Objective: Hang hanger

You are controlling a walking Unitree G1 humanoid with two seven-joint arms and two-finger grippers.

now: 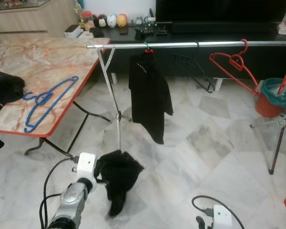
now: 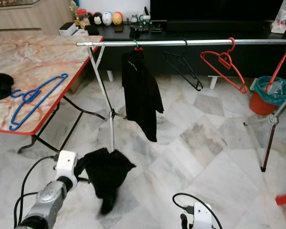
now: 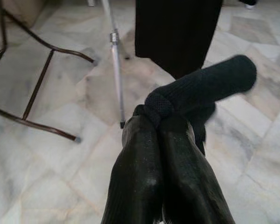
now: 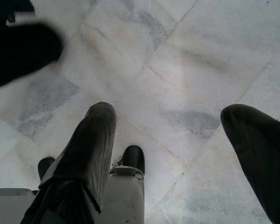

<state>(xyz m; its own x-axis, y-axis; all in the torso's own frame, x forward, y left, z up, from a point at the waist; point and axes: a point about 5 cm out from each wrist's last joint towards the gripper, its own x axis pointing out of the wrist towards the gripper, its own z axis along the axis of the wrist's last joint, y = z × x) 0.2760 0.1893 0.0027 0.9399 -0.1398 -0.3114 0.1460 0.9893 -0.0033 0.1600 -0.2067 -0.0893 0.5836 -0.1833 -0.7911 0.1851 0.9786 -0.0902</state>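
Below the rail (image 1: 181,45), our left hand (image 3: 159,122) is clamped on a black garment (image 1: 118,177), our right hand (image 4: 177,135) apart; we judge raising it to the rail comes next.

I am in the living room of a home. Under my left pincer (image 1: 101,175) the floor of pale grey marble tiles (image 1: 214,143) spreads in all directions. Far ahead of the pincer a long low black cabinet (image 1: 257,47) stands against the wall, with a large black television screen (image 1: 219,10) on it. On the same cabinet sits a row of small round toy figures (image 1: 105,20), as a family keeps. To the left of my pincer is a folding table with a pink marble-pattern top and red edge (image 1: 62,62). Ahead and far to the right stands a red bucket with a green plastic liner (image 1: 275,98).
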